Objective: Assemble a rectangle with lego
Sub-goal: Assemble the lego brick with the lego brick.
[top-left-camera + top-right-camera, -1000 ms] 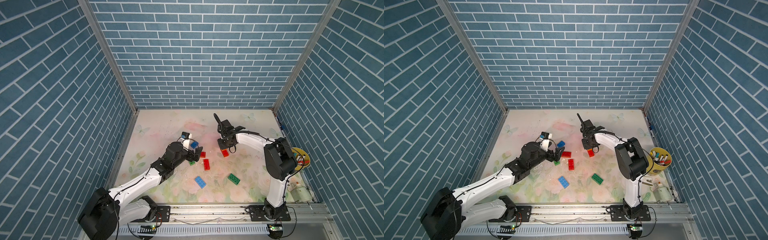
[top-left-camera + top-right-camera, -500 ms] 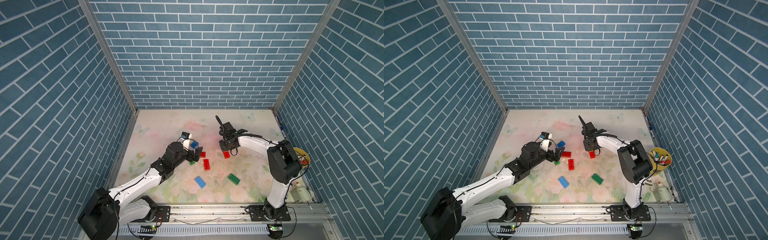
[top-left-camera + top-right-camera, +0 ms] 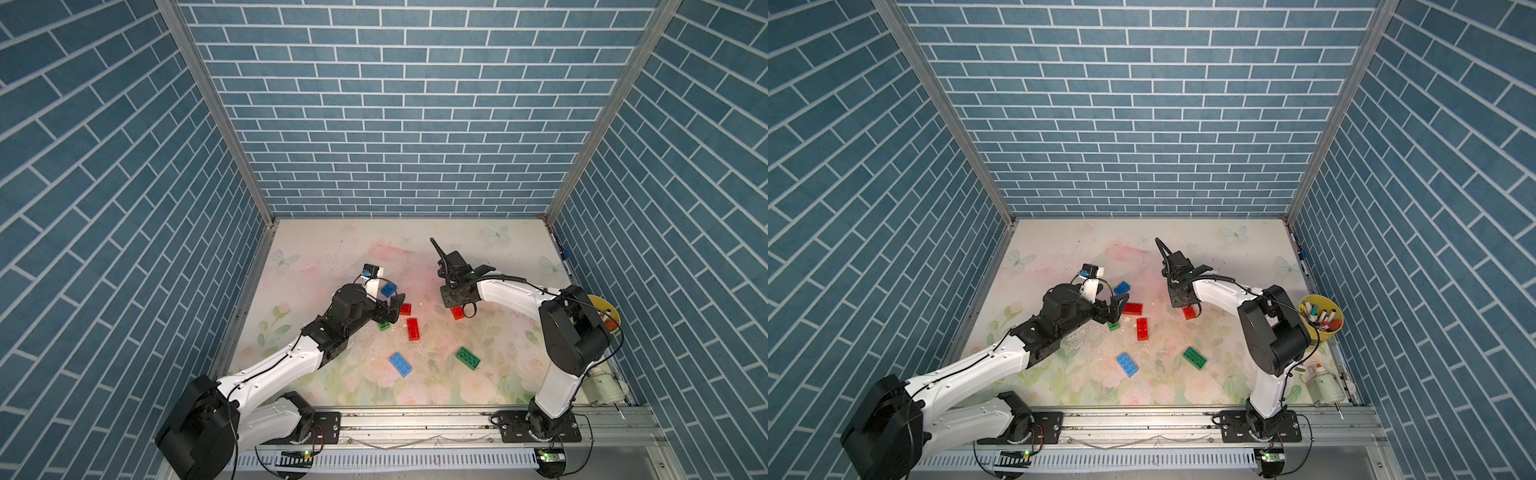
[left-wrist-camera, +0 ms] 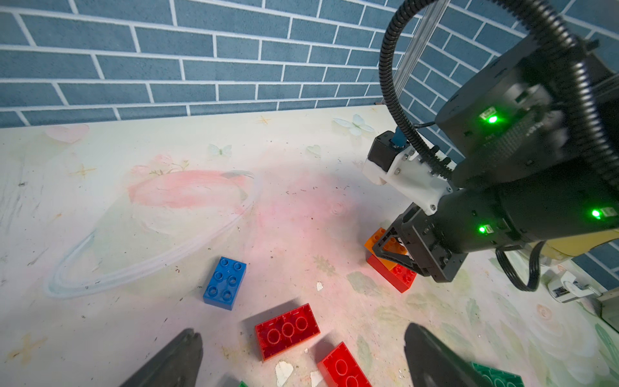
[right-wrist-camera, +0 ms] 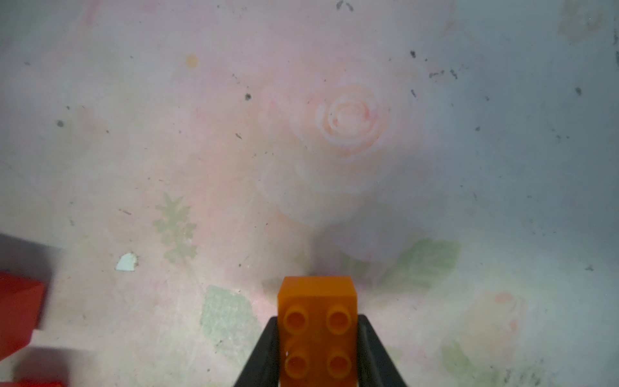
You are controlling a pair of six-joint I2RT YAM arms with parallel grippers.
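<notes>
Pinching with the right gripper (image 5: 318, 323), jaws drawn in tight on two sides of a small square orange four-stud plastic brick (image 5: 316, 291), studs facing the wrist camera; being square, offering no long axis. Hanging near the middle of the worktop, just beside a red studded plastic brick (image 4: 400, 279) that is showing on the gripper's front-edge side in both top views; touching or apart, impossible to tell. Judging the right arm far nearer for seating it. Hovering near the middle of the worktop with the left gripper (image 4: 301, 335), jaws spread wide and holding nothing, well above the table, by two more red oblong bricks (image 4: 286, 330). Lying nearer the front edge, a light blue brick (image 3: 401, 365) and a green brick (image 3: 468, 358). Working on a scuffed flower-printed worktop (image 3: 332, 249) inside blue brick-patterned walls (image 3: 395, 104).
</notes>
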